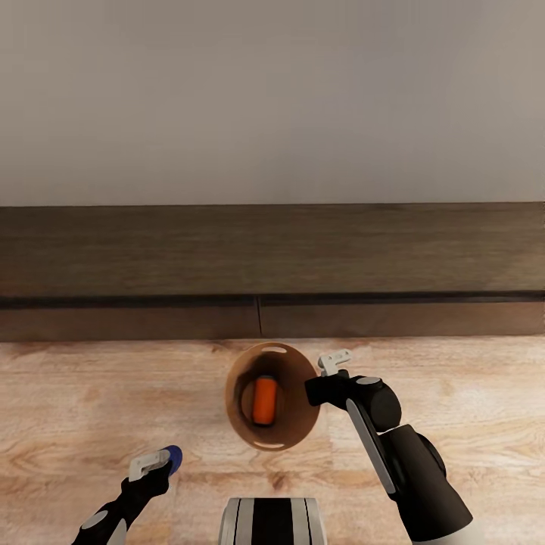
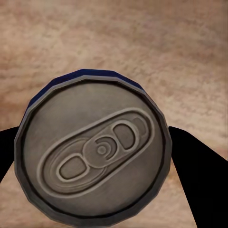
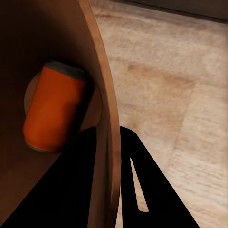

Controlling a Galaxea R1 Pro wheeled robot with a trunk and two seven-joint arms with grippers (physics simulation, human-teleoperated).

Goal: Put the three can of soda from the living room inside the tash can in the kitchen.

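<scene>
On the light wood floor, our right gripper (image 1: 330,376) clamped the rim of the round brown-lined bin (image 1: 294,428) holding one orange can (image 1: 264,400); our left gripper (image 1: 159,462) gripped the blue grey-topped can (image 2: 92,152), not yet binned; a third remained, we judged.

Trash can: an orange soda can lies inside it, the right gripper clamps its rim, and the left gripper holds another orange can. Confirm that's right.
One detail is off. The can in the left gripper is the blue can, not an orange one: the head view shows blue at the gripper, and the left wrist view shows a dark blue edge. The orange can does lie inside the trash can, its rim clamped by the right gripper.
</scene>
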